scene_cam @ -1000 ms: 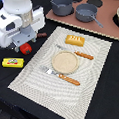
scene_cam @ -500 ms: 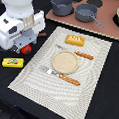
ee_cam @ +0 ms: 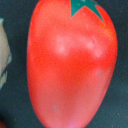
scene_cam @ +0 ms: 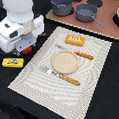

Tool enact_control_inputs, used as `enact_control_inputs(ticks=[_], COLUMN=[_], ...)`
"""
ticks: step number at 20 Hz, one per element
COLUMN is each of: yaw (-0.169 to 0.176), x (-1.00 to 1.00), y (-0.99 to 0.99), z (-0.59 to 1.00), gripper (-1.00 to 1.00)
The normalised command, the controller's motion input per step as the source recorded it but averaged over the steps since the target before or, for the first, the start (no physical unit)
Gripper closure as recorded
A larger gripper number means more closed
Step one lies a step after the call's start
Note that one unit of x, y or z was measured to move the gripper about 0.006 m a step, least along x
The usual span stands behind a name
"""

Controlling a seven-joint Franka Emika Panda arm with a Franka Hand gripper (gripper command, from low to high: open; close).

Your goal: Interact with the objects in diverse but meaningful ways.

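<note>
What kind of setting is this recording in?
Probably a lab tabletop staged as a toy dining and kitchen scene: a striped placemat set with a plate, grey pots on a board, and a toy tomato.

1. We see the arm (scene_cam: 19,28) bulking over the dark counter left of the placemat (scene_cam: 92,72) in the exterior view, closing that side.
2. The yellow bar (scene_cam: 13,62) lies on the dark counter (scene_cam: 105,105) just beside the arm, narrowing the gap there.
3. Mid-placemat is taken by the plate (scene_cam: 65,62), with a knife (scene_cam: 76,54) and fork (scene_cam: 62,76) on either side and the bread block (scene_cam: 75,40) beyond.
4. Two grey pots (scene_cam: 85,13) crowd the far board.
5. In the wrist view the tomato (ee_cam: 70,65) fills nearly everything, leaving only thin dark margins.
6. The placemat's near end lies bare.
</note>
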Motion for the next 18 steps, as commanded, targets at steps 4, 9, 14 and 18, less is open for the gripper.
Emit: enact_control_inputs(ticks=[4,9,14,18], yaw=[0.0,0.0,0.0,0.0], x=[-0.15,-0.17,-0.16,-0.11], y=[0.12,0.07,0.05,0.03], z=[-0.23,-0.31,-0.3,-0.19], gripper=[1.0,1.0,1.0,1.0])
